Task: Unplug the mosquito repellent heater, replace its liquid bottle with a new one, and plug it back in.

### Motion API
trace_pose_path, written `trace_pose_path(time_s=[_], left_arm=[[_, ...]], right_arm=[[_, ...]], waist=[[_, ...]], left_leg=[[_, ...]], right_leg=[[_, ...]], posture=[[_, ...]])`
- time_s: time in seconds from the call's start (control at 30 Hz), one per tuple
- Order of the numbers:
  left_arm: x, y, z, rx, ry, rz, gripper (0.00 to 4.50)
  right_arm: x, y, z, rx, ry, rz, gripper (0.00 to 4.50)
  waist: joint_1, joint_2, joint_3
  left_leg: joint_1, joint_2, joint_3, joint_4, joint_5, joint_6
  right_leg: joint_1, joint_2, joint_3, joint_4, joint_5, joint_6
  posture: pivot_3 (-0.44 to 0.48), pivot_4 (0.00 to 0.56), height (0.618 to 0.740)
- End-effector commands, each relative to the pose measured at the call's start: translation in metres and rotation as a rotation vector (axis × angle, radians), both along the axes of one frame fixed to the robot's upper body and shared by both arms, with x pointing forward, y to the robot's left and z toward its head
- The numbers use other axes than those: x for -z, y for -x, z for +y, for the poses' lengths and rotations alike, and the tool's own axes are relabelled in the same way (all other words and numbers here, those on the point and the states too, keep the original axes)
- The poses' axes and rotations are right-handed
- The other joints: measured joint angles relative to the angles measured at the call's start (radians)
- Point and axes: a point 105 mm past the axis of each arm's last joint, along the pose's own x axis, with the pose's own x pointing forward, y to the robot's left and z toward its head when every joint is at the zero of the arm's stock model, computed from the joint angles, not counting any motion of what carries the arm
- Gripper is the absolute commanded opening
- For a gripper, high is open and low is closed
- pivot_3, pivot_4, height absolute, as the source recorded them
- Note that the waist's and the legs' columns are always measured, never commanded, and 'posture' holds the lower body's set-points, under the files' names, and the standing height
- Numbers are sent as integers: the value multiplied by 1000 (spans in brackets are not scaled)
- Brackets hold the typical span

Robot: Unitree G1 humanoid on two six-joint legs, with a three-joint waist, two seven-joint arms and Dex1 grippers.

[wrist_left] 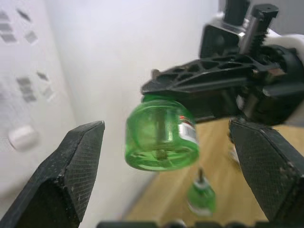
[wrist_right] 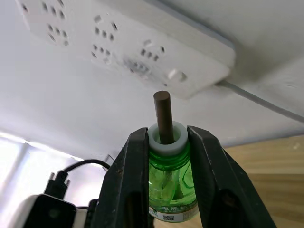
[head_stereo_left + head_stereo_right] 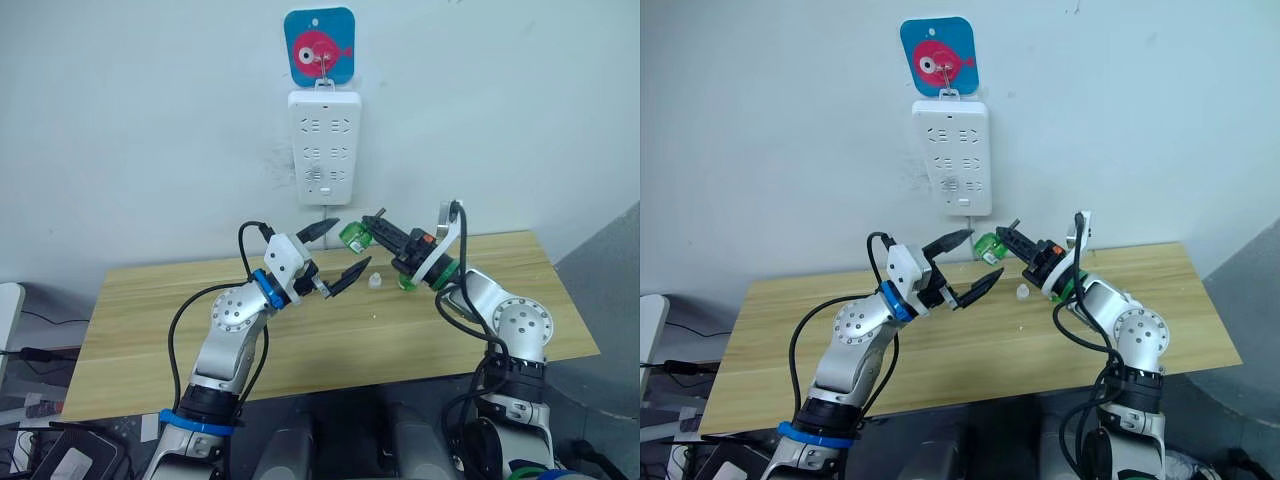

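A green bottle (image 2: pixel 167 183) with its wick bared, judged the new one, is clamped at the neck by the right gripper (image 3: pixel 377 233) and held above the table (image 3: pixel 150 330). The left gripper (image 3: pixel 337 255) is spread beside it. One white cap (image 3: pixel 375 281) and a second green bottle (image 1: pixel 201 197) lie below. Fitting and plugging into the one power strip (image 3: pixel 323 145) are judged outstanding.

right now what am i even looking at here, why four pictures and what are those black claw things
This is a two-armed humanoid robot. The two wide pictures come from cameras in its head; the two close-ups from cameras on its wrists. The black claws are its grippers. The right gripper is clamped on a small green bottle with a dark wick showing. The left gripper is open, next to it. On the wooden table lie a small white cap and another green bottle. A white power strip hangs on the wall.
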Motion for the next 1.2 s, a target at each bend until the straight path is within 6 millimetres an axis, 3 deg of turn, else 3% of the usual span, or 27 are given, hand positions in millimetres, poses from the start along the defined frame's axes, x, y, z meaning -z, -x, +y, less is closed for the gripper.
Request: trace_pose_path(time_s=[0.03, 0.33, 0.43, 0.6, 0.83, 0.97, 1.17, 1.2], left_arm=[[-6, -1, -5, -15, 19, -40, 4500], [-9, -5, -12, -13, 52, -47, 4500], [-11, -5, -14, -2, 66, -49, 3903], [-14, -2, -17, 13, 70, -58, 2265], [-9, -2, -16, 15, 53, -33, 2197], [-1, -3, -11, 17, 41, 11, 2197], [10, 0, 0, 27, 37, 99, 2197], [14, 0, 6, 7, 32, 120, 2197]], right_arm=[[-21, 9, 0, -17, -53, -33, 828], [-27, 14, 0, -31, -49, -14, 828], [-27, 15, 1, -39, -39, -14, 828], [-25, 15, -2, -26, -28, -6, 828], [-25, 21, 3, -67, 9, -35, 828], [-9, 39, 3, -158, 204, -120, 2255], [24, 48, -30, -121, 500, -219, 4485], [31, 43, -44, -55, 573, -226, 4485]], waist=[[-1, 0, 0], [-3, 1, -4], [-3, 1, -4], [-4, 1, -5], [-4, 1, -5], [-4, 1, -5], [-1, 1, -10], [-1, 1, -11]], left_leg=[[0, 0, 0, 0, 0, 0], [0, 0, 2, 0, 0, 0], [0, 0, 3, 0, 0, 1], [0, 0, 3, 0, 0, 1], [0, 1, 4, 0, 0, 1], [0, 1, 4, 0, 0, 1], [0, 2, 9, 1, -2, 4], [0, 2, 10, 1, -2, 4]], right_leg=[[0, 0, 0, 0, 0, 0], [0, 3, 0, 0, 0, 0], [0, 3, 0, 0, 0, 0], [0, 3, 0, 0, 0, 0], [0, 4, 0, 0, 0, 0], [0, 4, 0, 0, 0, 0], [1, 4, 0, -2, 0, 0], [1, 5, 1, -2, 0, 0]], posture=[[19, 176, 740], [2, 178, 740], [2, 178, 740], [-3, 179, 740], [-5, 178, 740], [-5, 177, 740], [-3, 177, 740], [-3, 177, 740]])
